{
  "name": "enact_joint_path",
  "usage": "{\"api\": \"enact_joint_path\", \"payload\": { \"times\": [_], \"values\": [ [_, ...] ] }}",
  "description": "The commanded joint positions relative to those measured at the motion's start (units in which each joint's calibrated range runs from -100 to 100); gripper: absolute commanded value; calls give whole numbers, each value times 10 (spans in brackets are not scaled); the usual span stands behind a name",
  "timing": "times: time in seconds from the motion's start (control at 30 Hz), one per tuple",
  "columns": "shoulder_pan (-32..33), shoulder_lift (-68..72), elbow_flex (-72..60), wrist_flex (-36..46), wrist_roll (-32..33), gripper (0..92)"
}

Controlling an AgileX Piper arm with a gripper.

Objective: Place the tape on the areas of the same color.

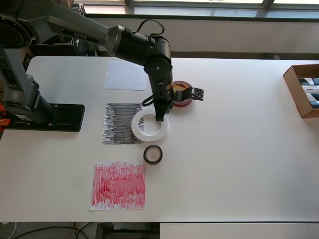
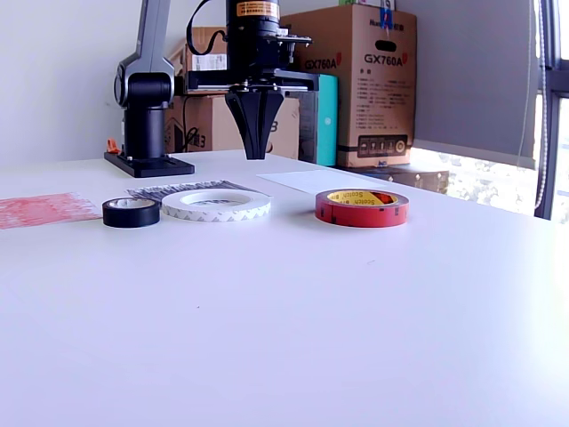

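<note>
The wide white tape ring (image 1: 149, 124) (image 2: 216, 204) lies flat, its left edge overlapping the black scribbled sheet (image 1: 119, 123) (image 2: 156, 189). Just in front of it, on bare table, sits the small black roll (image 1: 153, 154) (image 2: 131, 212). The dark red roll (image 1: 183, 101) (image 2: 362, 207) lies to the overhead view's right of the arm, partly hidden by the wrist. My gripper (image 1: 159, 118) (image 2: 256, 153) points straight down above the white ring's far rim, fingers together and holding nothing. The white sheet (image 1: 125, 75) (image 2: 320, 181) and red scribbled sheet (image 1: 118, 185) (image 2: 44, 209) carry nothing.
The arm's black base plate (image 1: 50, 117) (image 2: 147, 163) stands at the table's left in the overhead view. An open cardboard box (image 1: 302, 89) sits at the overhead view's right edge. Cardboard boxes (image 2: 373, 80) stack behind the table.
</note>
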Motion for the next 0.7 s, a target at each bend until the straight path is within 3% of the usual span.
{"api": "enact_joint_path", "payload": {
  "times": [0.0, 0.17, 0.43, 0.67],
  "values": [
    [1, 0, 4, 1, -157, 10],
    [2, 1, 5, -6, -161, 49],
    [-7, 0, 68, -121, -160, 405],
    [-7, 0, 85, -127, -161, 442]
  ]
}}
